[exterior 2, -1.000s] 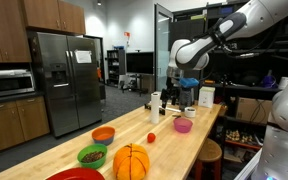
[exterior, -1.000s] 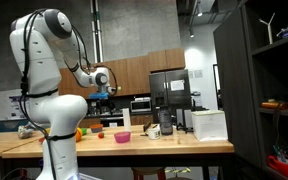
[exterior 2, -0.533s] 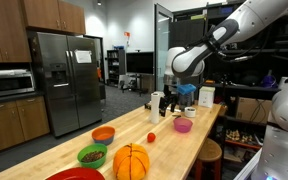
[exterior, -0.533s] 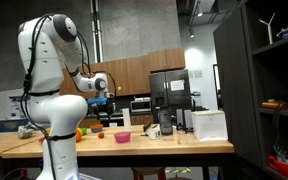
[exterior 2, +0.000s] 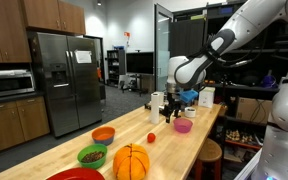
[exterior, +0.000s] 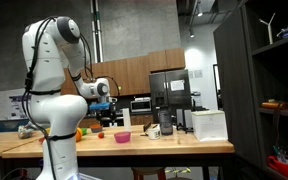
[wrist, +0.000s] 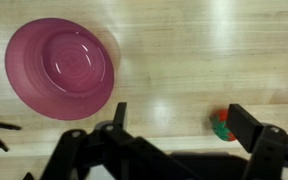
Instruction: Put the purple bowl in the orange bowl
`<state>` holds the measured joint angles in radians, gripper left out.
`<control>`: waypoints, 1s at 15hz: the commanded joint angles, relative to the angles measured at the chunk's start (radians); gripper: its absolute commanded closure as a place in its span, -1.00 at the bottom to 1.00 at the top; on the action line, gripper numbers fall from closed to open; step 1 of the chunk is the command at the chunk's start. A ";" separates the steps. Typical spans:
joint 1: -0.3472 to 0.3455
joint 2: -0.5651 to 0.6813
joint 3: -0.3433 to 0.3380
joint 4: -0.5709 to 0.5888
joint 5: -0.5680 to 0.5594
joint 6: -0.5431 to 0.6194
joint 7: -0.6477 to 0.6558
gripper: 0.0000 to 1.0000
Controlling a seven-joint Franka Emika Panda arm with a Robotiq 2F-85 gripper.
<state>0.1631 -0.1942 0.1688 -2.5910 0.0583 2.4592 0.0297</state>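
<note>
The purple bowl [wrist: 61,68] is a small pink-magenta bowl, upright and empty on the wooden table, also seen in both exterior views [exterior: 122,137] [exterior 2: 183,126]. My gripper [wrist: 184,118] is open and empty, hanging above the table just beside the bowl; in the wrist view the bowl lies up and to the left of the jaws. The gripper also shows in both exterior views [exterior: 110,118] [exterior 2: 172,112]. The orange bowl [exterior 2: 103,134] stands further along the table, apart from the purple bowl. A small red and green toy [wrist: 220,125] lies by one finger [wrist: 249,125].
A white box [exterior: 209,124] stands at the table's end, with dark kitchen items [exterior 2: 156,103] near it. A green bowl [exterior 2: 91,155], an orange pumpkin [exterior 2: 131,161] and a red dish [exterior 2: 74,175] sit past the orange bowl. The small red toy [exterior 2: 151,138] lies mid-table.
The arm has lowered the gripper toward the table, closer to the purple bowl. The bowls have not moved.
</note>
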 commanded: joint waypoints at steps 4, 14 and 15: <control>-0.048 0.023 -0.036 -0.030 -0.075 0.074 0.000 -1.00; -0.059 0.027 -0.032 -0.032 -0.105 0.080 0.032 -1.00; -0.062 0.030 -0.032 -0.032 -0.111 0.081 0.038 -1.00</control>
<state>0.1112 -0.1707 0.1373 -2.6219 -0.0166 2.5356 0.0322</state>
